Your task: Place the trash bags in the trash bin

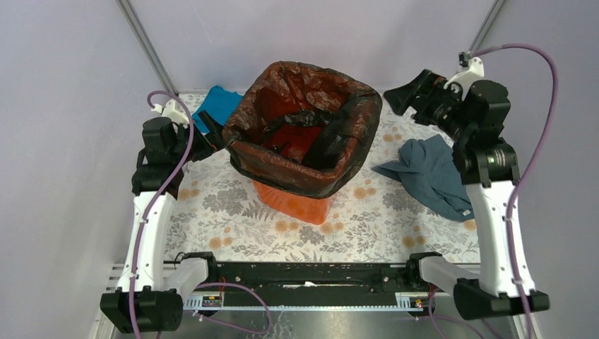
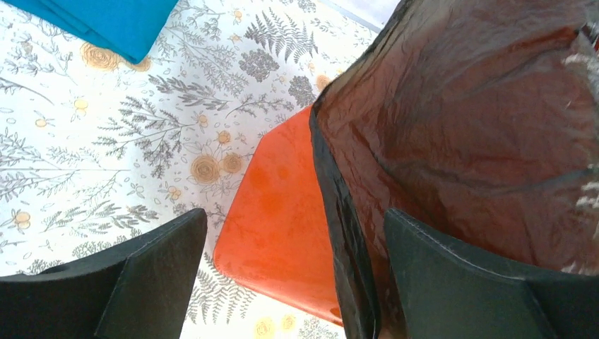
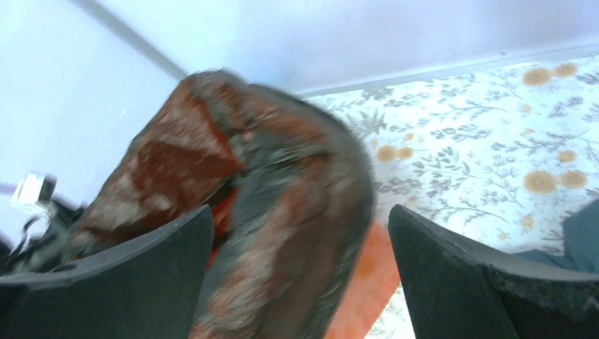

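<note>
The orange trash bin (image 1: 304, 205) stands mid-table. The shiny black trash bag (image 1: 282, 166) lines it and is folded over its rim all round, hanging partway down the walls. My left gripper (image 1: 215, 141) is open right at the bin's left side. In the left wrist view its jaws (image 2: 294, 215) stand wide apart, with the orange wall (image 2: 275, 212) and the bag's hanging edge (image 2: 459, 127) between them. My right gripper (image 1: 397, 99) is open, raised beside the bin's back right corner and apart from it. The right wrist view is blurred and shows the bag (image 3: 282, 183) and bin (image 3: 367, 275) beyond its open jaws (image 3: 300, 212).
A small teal cloth (image 1: 215, 106) lies at the back left, behind my left gripper, and shows in the left wrist view (image 2: 106, 21). A grey-blue cloth (image 1: 431, 173) lies right of the bin, under my right arm. Metal frame posts (image 1: 145, 42) rise at the back corners.
</note>
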Motion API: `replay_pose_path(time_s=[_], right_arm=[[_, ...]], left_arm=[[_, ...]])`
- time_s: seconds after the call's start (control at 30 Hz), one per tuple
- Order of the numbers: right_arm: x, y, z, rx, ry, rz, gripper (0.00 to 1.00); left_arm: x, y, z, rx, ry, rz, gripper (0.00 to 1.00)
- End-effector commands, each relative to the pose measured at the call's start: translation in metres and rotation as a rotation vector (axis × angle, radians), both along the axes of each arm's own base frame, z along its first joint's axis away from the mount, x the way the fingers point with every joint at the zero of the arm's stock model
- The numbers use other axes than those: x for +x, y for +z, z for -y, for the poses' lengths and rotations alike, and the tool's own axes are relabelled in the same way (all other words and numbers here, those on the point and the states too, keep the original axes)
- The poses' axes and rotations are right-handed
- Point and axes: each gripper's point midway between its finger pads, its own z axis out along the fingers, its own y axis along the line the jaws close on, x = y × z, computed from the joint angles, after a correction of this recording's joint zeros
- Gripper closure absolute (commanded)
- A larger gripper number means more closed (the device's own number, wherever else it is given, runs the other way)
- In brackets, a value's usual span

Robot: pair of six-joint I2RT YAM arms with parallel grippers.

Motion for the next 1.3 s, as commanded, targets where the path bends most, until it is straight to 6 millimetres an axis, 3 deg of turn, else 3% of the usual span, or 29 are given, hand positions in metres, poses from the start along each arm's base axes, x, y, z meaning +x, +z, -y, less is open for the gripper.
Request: replay_pose_path(time_s=[0.0,0.03,0.13,0.23,0.43,0.63,0.8,1.07,1.17,1.27], right_arm=[[0.044,-0.025,0.022,0.273,0.149,-0.060,0.03],[0.051,-0.014,0.020,0.358,0.235,-0.003,0.05],[0.064,-0.023,0.016,0.539,0.333,-0.048,0.09],[0.064,-0.030,0.011,0.653,0.407,-0.066,0.10],[0.055,-0.054,-0.010,0.677,0.501,-0.135,0.14],[0.055,-0.060,-0.016,0.685,0.503,-0.142,0.24],[0.058,-0.064,-0.019,0.716,0.531,-0.163,0.50],[0.068,-0.088,-0.016,0.714,0.477,-0.204,0.84],[0.074,-0.096,-0.014,0.697,0.444,-0.212,0.93],[0.083,-0.109,-0.010,0.651,0.390,-0.233,0.97]], left_arm=[[-0.012,0.003,0.000,-0.005,0.005,0.036,0.01],[-0.012,0.001,0.003,-0.006,-0.015,0.044,0.01],[-0.011,-0.012,0.008,-0.009,-0.061,-0.007,0.02],[-0.012,-0.008,0.006,0.015,-0.054,0.014,0.01],[-0.011,-0.006,-0.013,0.124,0.027,0.044,0.01],[-0.006,0.005,-0.022,0.183,0.082,0.048,0.01],[-0.013,0.013,-0.019,0.162,0.081,0.063,0.01],[-0.024,0.036,-0.024,0.179,0.108,0.100,0.01],[-0.027,0.037,-0.028,0.206,0.119,0.103,0.01],[-0.025,0.031,-0.048,0.297,0.192,0.073,0.01]])
